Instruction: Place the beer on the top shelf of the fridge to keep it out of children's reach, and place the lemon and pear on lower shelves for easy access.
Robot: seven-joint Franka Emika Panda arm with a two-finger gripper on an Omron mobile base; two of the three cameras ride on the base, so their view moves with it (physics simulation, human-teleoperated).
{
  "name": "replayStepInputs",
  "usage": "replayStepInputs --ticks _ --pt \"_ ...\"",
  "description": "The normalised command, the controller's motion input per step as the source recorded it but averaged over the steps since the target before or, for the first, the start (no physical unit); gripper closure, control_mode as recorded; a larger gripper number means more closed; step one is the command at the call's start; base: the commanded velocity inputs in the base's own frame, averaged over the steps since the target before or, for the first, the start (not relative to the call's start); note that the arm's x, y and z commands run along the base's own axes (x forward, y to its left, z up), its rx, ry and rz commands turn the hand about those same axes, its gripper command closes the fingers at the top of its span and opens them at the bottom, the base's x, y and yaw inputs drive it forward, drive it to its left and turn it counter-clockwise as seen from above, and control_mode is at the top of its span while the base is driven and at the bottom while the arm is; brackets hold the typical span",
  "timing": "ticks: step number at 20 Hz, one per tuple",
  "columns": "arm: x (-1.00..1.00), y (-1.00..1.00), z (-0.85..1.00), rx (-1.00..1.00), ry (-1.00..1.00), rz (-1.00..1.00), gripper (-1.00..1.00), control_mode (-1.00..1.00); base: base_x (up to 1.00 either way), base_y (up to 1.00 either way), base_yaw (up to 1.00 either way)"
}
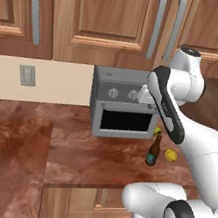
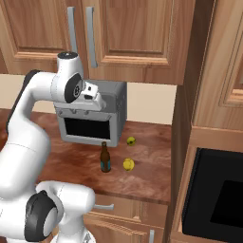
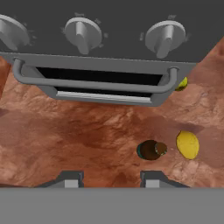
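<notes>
Brown glass marks the beer (image 2: 105, 158), which stands upright on the reddish worktop (image 1: 83, 152) just in front of the grey toaster oven (image 2: 90, 118), near the middle of the right base view. Beside it, to its right in that frame, lies the lemon (image 2: 128, 164), near but apart from the bottle; the pear (image 2: 131, 141) sits farther back by the oven's right corner. In the hand view the bottle (image 3: 151, 150) is seen from above at lower right, with the lemon (image 3: 187, 145) just right of it and the pear (image 3: 182, 83) half tucked behind the oven's handle end. The claw (image 3: 109, 179) hovers above the worktop with its tips set fairly narrow and nothing between them, to the left of the bottle in that frame. By my reading nothing of the task is done: all three things are on the worktop, and the fridge with its shelves is yet to be reached. For room, the worktop left of the bottle is open; the oven front stands close behind, the lemon crowds one side, and a tall wooden panel (image 2: 182, 118) bounds the worktop at the right of the right base view.
</notes>
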Motion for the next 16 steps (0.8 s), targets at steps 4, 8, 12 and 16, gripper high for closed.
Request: replayStepInputs --ticks 4,8,12,16 --pt "0.0 0.08 -0.03 0.0 0.0 0.0 -1.0 -1.0 0.0 0.0 0.0" --pt "-0.15 -0.12 -0.24 0.0 -0.03 0.0 -1.0 -1.0 0.0 0.0 0.0" --pt "-0.33 -0.18 -0.28 0.01 -0.05 0.0 -1.0 -1.0 0.0 0.0 0.0" --pt "-0.38 -0.2 -0.32 0.02 -0.12 -0.05 -1.0 -1.0 0.0 0.0 0.0"
